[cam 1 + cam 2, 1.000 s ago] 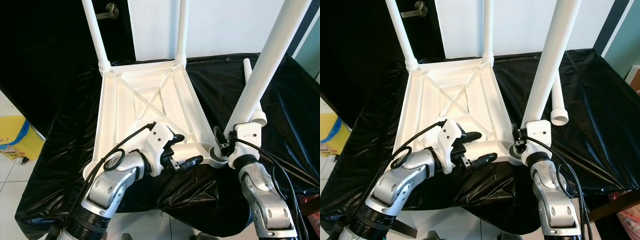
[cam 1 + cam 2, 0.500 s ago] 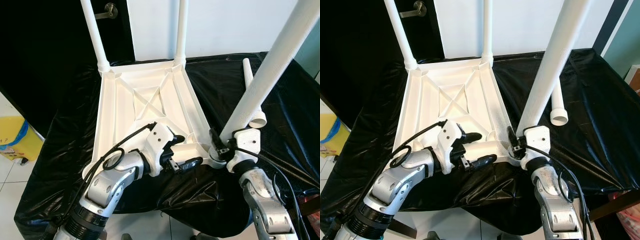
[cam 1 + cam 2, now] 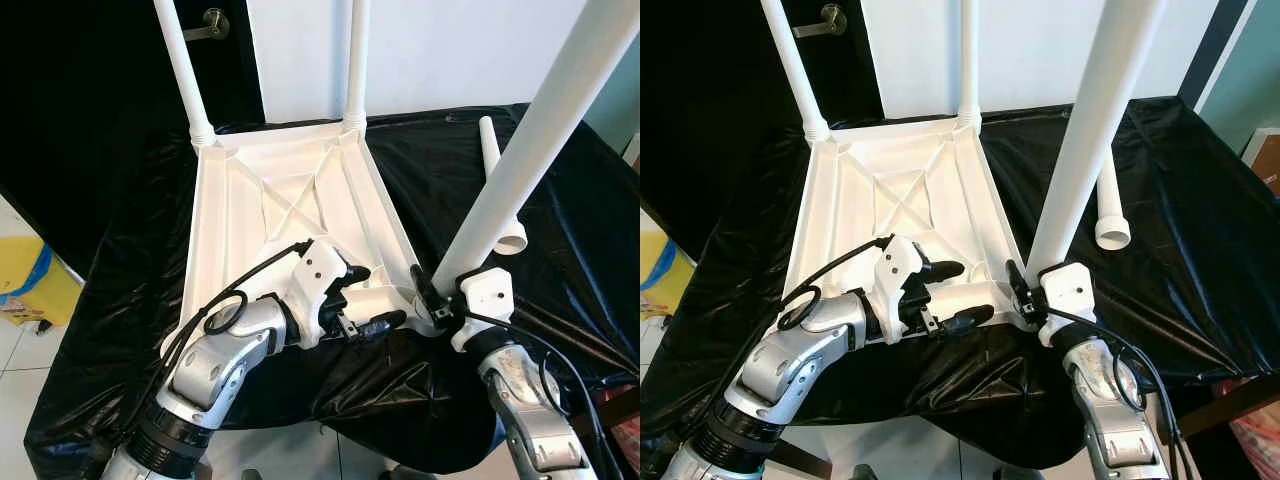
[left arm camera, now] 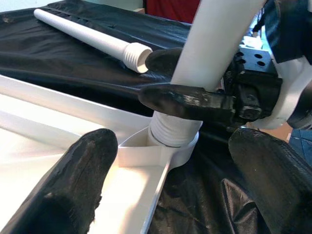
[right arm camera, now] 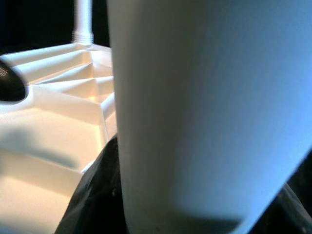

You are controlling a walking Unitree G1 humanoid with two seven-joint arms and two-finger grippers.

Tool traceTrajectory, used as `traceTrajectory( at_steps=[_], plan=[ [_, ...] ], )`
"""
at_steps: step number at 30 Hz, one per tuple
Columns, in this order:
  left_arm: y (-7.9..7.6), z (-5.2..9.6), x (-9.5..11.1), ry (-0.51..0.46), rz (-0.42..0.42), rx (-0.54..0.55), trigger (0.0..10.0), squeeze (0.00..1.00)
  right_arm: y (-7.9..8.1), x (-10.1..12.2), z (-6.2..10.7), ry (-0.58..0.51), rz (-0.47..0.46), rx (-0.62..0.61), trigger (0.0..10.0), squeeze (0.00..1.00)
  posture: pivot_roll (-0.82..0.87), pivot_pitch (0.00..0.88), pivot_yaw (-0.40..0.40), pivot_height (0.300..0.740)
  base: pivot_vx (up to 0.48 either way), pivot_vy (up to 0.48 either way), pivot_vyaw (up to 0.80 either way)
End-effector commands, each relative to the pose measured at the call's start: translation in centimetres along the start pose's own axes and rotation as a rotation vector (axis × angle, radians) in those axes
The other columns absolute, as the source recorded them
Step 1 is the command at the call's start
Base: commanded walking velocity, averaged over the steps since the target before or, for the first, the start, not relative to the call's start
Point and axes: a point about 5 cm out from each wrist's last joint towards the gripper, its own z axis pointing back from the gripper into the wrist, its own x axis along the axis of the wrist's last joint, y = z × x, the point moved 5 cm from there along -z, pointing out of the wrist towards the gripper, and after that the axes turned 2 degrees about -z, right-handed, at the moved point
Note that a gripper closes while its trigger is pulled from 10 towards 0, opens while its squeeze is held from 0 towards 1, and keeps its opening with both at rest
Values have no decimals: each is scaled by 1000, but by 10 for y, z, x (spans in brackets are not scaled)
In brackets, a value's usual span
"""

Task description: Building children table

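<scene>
The white table top [image 3: 280, 200] lies upside down on black cloth. Two white legs [image 3: 175, 60] [image 3: 355, 60] stand in its far corners. My right gripper [image 3: 437, 287] is shut on a third leg [image 3: 530, 150], which leans to the right. That leg's threaded end [image 4: 173, 134] sits in the near right corner socket [image 4: 170, 153]. My left gripper [image 3: 372, 297] is open, its fingers [image 4: 73, 195] straddling the top's near rim beside that socket. A fourth leg [image 3: 495, 165] lies loose on the cloth to the right. The held leg [image 5: 195, 122] looms close in the right wrist view.
Black cloth [image 3: 560, 200] covers the whole work surface and hangs over its front edge. Behind stand a dark door with a handle [image 3: 212, 20] and a white wall. A yellow object [image 3: 20, 280] sits on the tiled floor at the left.
The right gripper has carried the leg's lower end left to the corner socket, and the leg leans more. The left gripper has kept its place at the rim.
</scene>
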Motion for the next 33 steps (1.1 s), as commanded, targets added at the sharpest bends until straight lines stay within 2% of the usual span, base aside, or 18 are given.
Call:
traceTrajectory(
  at_steps=[1,6,7,10,14,19,22,23,25,28,29,30,33],
  plan=[
    [-10,0,2,0,-11,-101,10000,0,3,-21,6,83,-4,21,10000,0,-145,41,26,740,0,0,0],
    [-9,-2,4,0,-16,-107,10000,0,0,-28,1,107,-70,43,10000,0,-145,36,29,740,0,0,0],
    [-9,-2,4,0,-18,-106,10000,0,-1,-31,0,117,-136,32,10000,0,-144,34,29,740,0,0,0],
    [-9,-2,4,0,-19,-105,10000,0,-1,-33,-1,127,-182,25,10000,0,-142,33,28,740,0,0,0],
    [-10,-3,5,-5,-21,-109,10000,0,9,-40,-1,164,-288,34,10000,0,-141,29,25,740,0,0,0],
    [-10,-4,5,-6,-21,-109,10000,0,10,-42,0,179,-310,29,10000,0,-140,29,24,740,0,0,0],
    [-11,-4,5,-6,-20,-110,10000,0,12,-45,-2,227,-266,45,10000,0,-143,24,27,740,0,0,0],
    [-11,-4,5,-6,-20,-111,10000,0,12,-45,-4,243,-224,69,10000,0,-145,24,29,740,0,0,0],
    [-11,-4,5,-6,-20,-111,10000,0,12,-45,-4,243,-224,69,10000,0,-145,24,29,740,0,0,0],
    [-11,-5,6,-8,-22,-114,10000,0,11,-39,-11,257,-112,133,10000,0,-148,23,31,740,0,0,0],
    [-11,-5,6,-8,-22,-114,10000,0,11,-39,-11,257,-112,133,10000,0,-148,23,31,740,0,0,0],
    [-11,-6,7,-8,-24,-117,10000,0,11,-31,-14,244,-12,196,10000,0,-151,20,31,740,0,0,0],
    [-11,-6,7,-9,-24,-119,10000,0,12,-28,-14,233,40,232,10000,0,-150,19,30,740,0,0,0]
  ],
)
